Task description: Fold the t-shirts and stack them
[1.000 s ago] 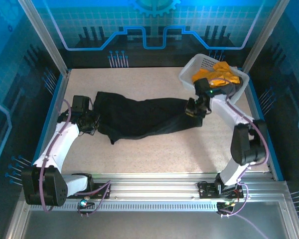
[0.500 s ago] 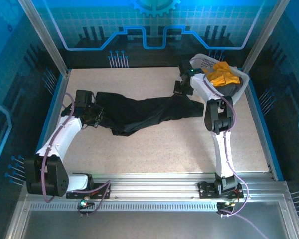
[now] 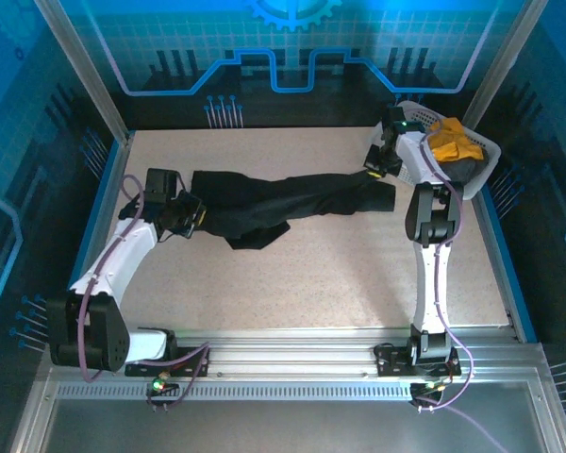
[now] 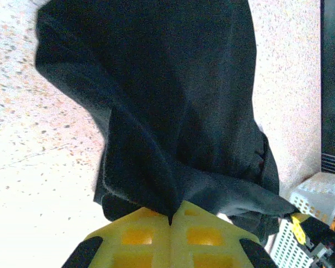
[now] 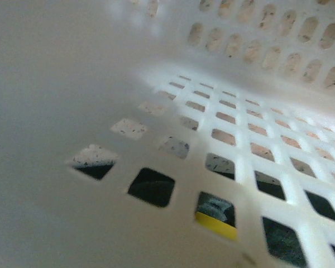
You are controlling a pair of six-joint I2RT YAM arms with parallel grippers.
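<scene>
The black t-shirt point(image 3: 283, 203) hangs stretched in a long band across the back half of the table. My left gripper point(image 3: 193, 215) is shut on its left end; in the left wrist view the yellow fingers point(image 4: 206, 237) pinch a fold of the black t-shirt point(image 4: 173, 95) at my left gripper point(image 4: 170, 219). My right gripper point(image 3: 375, 168) is at the shirt's right end, pressed against the white basket point(image 3: 489, 151). The basket's lattice point(image 5: 240, 139) blocks the right wrist view, with a yellow fingertip point(image 5: 215, 224) and dark cloth showing through a hole. An orange-yellow t-shirt point(image 3: 453, 142) and a dark grey one point(image 3: 464, 170) lie in the basket.
The basket stands at the back right corner against the blue side rail point(image 3: 502, 236). A corner of the white basket point(image 4: 318, 195) shows in the left wrist view. The speckled tabletop point(image 3: 302, 283) in front of the shirt is bare.
The right arm has swung back and to the right, shoving the basket toward the right rail and dragging the black shirt's end with it. The left gripper has shifted slightly right.
</scene>
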